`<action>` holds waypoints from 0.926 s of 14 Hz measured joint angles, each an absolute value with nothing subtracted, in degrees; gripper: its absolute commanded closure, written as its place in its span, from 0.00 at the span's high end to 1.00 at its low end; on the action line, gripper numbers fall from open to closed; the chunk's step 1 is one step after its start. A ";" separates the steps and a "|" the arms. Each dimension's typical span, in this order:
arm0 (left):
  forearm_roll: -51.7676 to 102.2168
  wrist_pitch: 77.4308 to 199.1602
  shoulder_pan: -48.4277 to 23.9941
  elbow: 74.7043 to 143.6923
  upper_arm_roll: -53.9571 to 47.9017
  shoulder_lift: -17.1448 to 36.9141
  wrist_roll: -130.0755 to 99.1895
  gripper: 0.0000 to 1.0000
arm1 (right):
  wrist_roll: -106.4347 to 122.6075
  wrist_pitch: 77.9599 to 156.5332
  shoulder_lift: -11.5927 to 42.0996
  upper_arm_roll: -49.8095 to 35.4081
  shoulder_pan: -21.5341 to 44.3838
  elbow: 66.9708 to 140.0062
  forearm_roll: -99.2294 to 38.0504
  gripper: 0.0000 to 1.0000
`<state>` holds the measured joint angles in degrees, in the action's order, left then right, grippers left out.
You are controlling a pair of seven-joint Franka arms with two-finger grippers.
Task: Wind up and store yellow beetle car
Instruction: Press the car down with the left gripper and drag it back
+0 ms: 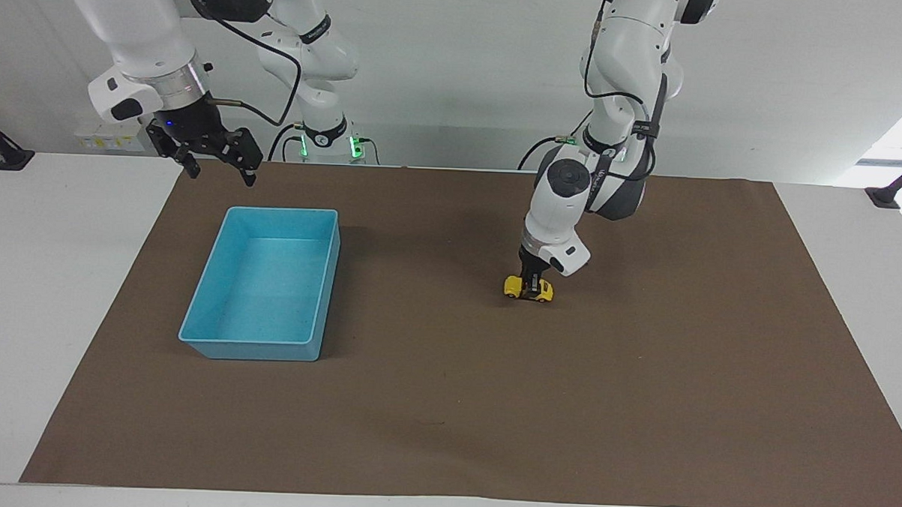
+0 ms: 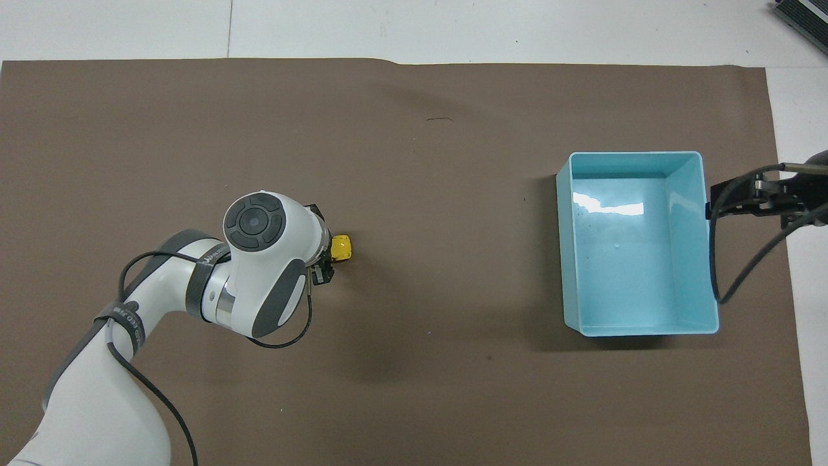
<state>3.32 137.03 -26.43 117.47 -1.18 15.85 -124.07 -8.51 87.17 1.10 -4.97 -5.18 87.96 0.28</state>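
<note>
The yellow beetle car (image 1: 529, 288) stands on the brown mat, about mid-table and toward the left arm's end. My left gripper (image 1: 529, 285) comes straight down on it and is shut on its body. In the overhead view the left wrist hides most of the car (image 2: 341, 247), and only one yellow end shows beside the gripper (image 2: 323, 259). The blue bin (image 1: 193, 327) stands empty toward the right arm's end. My right gripper (image 1: 215, 163) waits open in the air, over the mat's edge beside the bin.
The brown mat (image 1: 640, 410) covers most of the white table. The bin's wall (image 2: 708, 259) lies close to the right gripper (image 2: 744, 194) and its cable. A small dark mark (image 2: 440, 119) is on the mat, farther from the robots.
</note>
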 measured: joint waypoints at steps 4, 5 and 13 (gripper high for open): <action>3.33 137.27 -26.03 118.20 -1.16 15.40 -123.14 0.09 | -8.51 87.17 1.10 -4.97 -5.18 87.96 0.28 1.00; 3.37 137.17 -25.35 118.69 -1.16 15.03 -122.50 0.09 | -8.51 87.17 1.10 -4.97 -5.18 87.96 0.28 1.00; 3.74 135.71 -14.72 125.03 -1.23 10.21 -109.73 0.20 | -8.51 87.17 1.10 -4.97 -5.18 87.94 0.28 1.00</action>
<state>3.74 135.71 -14.72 125.03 -1.23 10.21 -109.73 -8.51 87.17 1.10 -4.97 -5.18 87.94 0.28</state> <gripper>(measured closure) 0.559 0.000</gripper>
